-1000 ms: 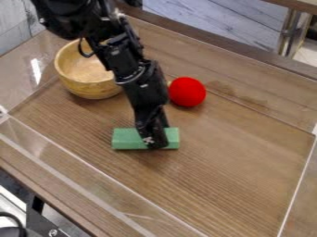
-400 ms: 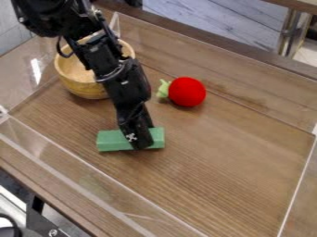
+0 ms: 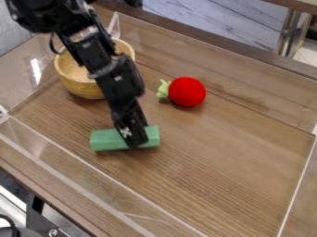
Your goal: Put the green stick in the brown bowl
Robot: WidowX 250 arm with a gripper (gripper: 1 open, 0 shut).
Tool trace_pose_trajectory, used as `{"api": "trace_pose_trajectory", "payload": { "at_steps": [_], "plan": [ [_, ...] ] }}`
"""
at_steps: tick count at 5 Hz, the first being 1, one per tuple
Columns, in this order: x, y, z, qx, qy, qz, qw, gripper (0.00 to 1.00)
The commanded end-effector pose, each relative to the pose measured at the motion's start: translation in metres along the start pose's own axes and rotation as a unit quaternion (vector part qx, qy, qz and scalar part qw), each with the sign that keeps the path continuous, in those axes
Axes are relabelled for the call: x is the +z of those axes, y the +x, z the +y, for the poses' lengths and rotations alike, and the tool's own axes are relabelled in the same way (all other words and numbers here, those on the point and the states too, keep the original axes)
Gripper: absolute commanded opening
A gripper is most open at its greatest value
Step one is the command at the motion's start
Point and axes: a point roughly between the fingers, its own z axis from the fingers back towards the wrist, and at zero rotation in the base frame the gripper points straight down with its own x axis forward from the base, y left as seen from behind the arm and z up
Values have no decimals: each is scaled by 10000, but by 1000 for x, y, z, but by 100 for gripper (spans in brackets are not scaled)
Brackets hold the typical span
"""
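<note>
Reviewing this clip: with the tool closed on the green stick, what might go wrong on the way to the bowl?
1. The tool grips the green stick right of its middle, so the long left end may swing or slip out.
2. The brown bowl has thick walls and the stick is nearly as long as the bowl is wide, so it could catch on the rim.
3. The red ball lies nearby; a wide swing might knock it.
</note>
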Motion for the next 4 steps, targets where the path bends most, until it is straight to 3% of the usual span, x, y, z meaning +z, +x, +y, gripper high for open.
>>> {"api": "trace_pose_trajectory", "payload": {
  "at_steps": [1,2,4],
  "plan": [
    [54,12,4,-193,441,-59,9988,0],
    [83,12,19,-343,514,93,9980,0],
    [113,-16,58,-774,321,233,9962,0]
  ]
}}
